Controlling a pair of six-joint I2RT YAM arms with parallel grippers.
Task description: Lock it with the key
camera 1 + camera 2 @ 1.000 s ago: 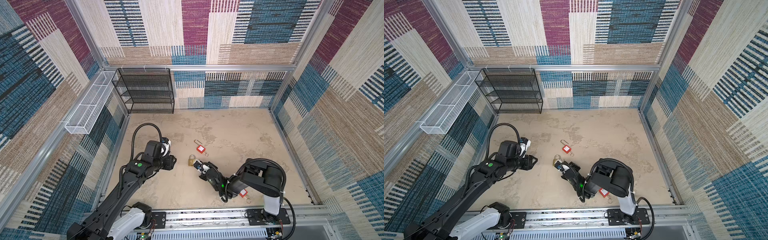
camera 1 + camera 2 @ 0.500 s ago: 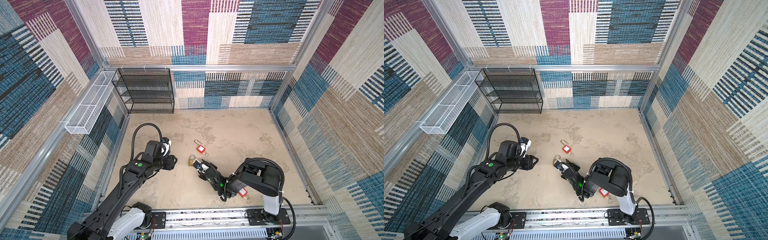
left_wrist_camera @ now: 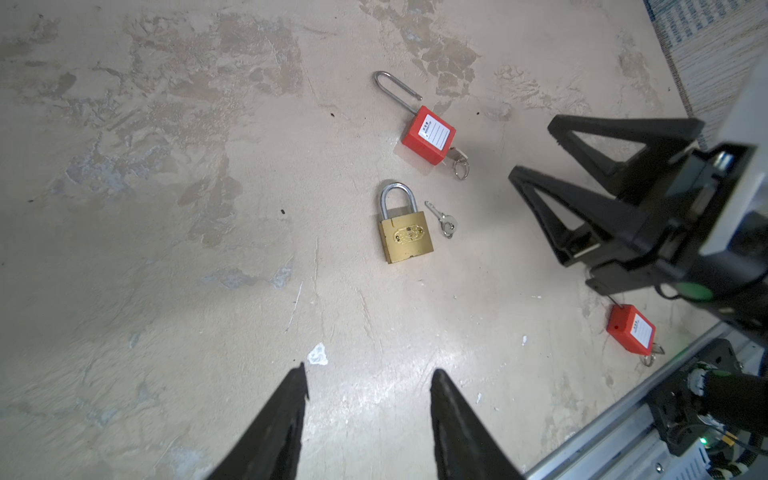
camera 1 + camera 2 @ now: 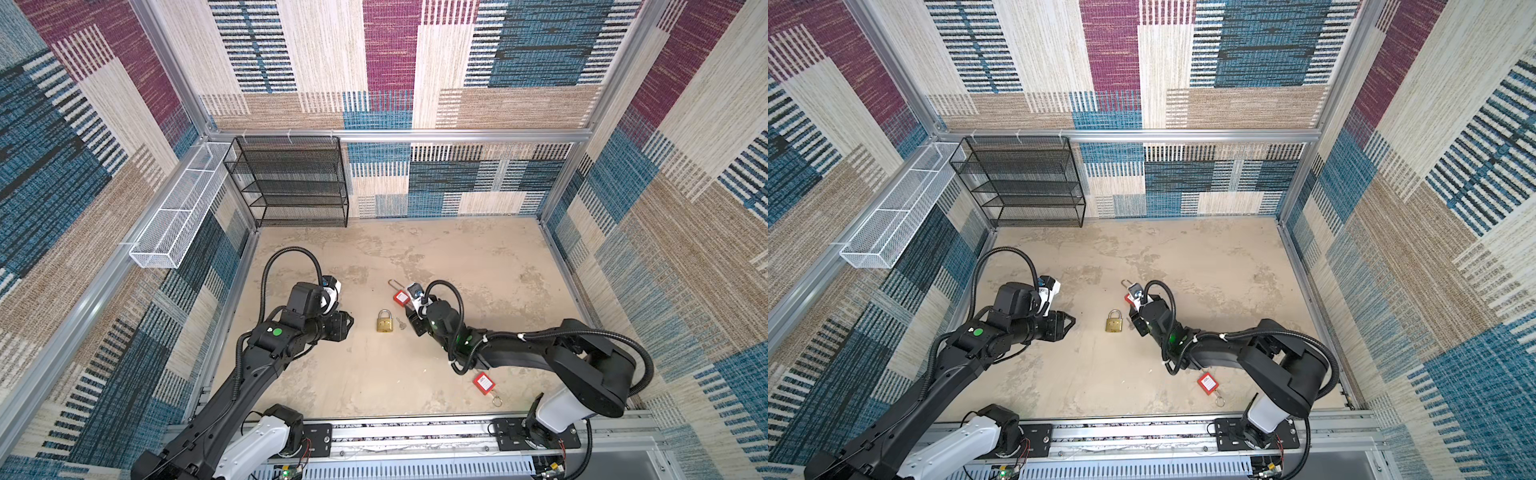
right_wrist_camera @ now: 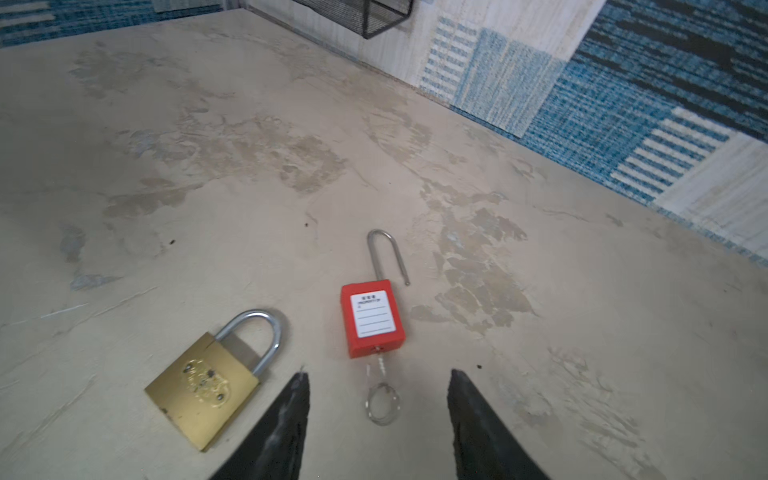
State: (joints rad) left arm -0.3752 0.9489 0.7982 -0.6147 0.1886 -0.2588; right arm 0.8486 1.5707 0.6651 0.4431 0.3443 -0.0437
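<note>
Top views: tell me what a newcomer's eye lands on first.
A brass padlock lies in the middle of the floor between the two arms, with a small loose key just beside it. The left gripper and the right gripper hang open and empty on either side of it. An unlatched, long-shackle red padlock lies just behind, and a second red padlock lies near the front rail.

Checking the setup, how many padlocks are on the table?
3: brass padlock mid-table, open red padlock just beyond it, second red padlock by the right arm; more could hide beneath it.
</note>
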